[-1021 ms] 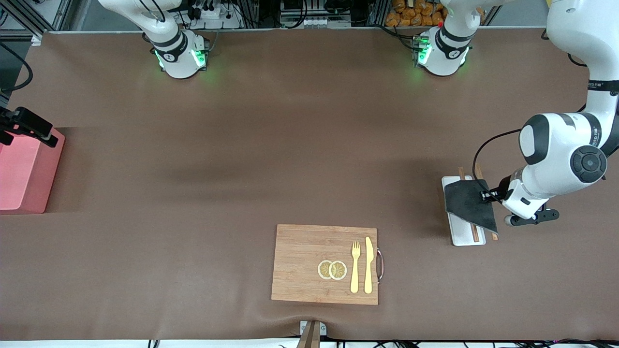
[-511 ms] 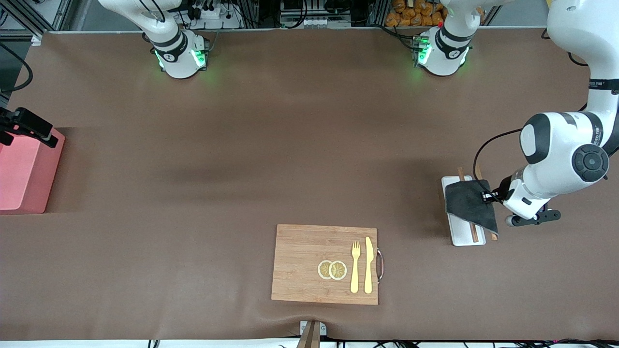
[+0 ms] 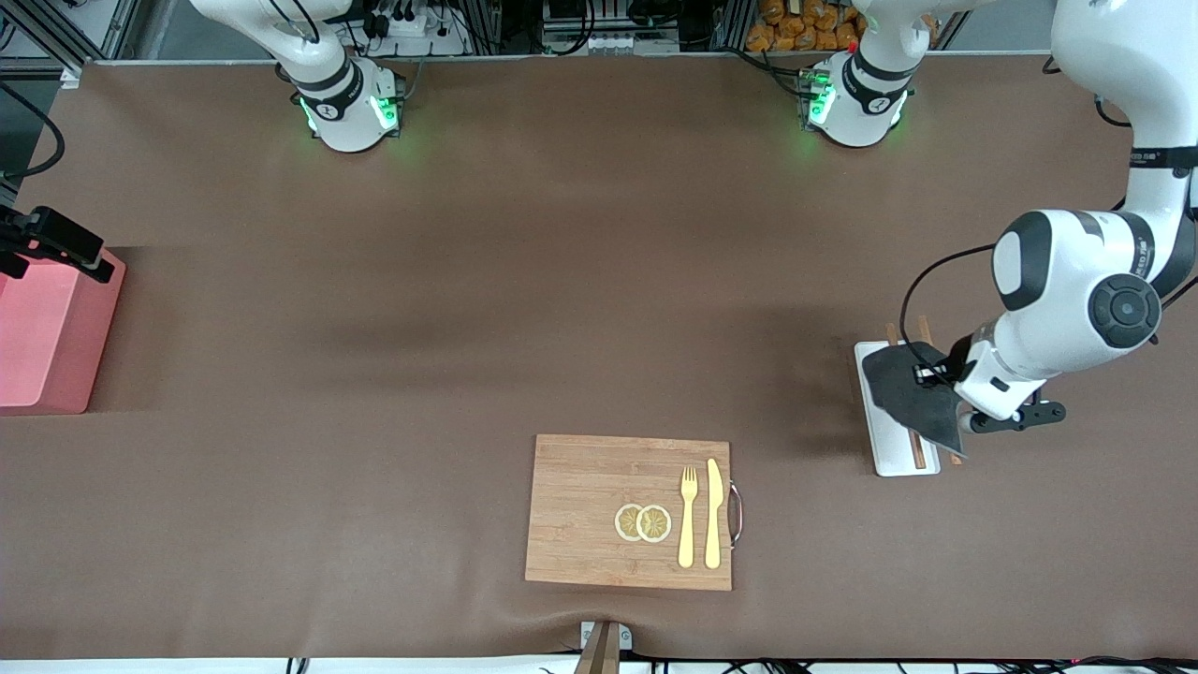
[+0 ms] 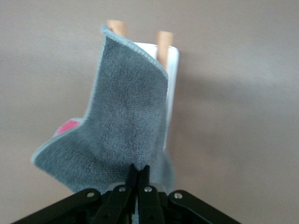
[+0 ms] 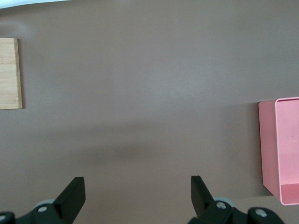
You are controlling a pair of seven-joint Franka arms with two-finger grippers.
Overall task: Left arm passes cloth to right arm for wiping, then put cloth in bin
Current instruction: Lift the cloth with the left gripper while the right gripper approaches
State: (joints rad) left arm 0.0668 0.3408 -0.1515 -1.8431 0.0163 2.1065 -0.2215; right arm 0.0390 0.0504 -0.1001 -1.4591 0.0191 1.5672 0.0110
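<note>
Left pincer [image 3: 927,375], clamped on one edge of the cloth [image 3: 910,393] so it hangs free over the white tray [image 3: 889,459], frame's right; right pincer [image 5: 138,193], fingers apart, waits.

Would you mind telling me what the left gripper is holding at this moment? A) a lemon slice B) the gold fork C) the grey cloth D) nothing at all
C: in the left wrist view the left gripper has its fingers pinched shut on an edge of the cloth, which hangs over the white tray.
</note>
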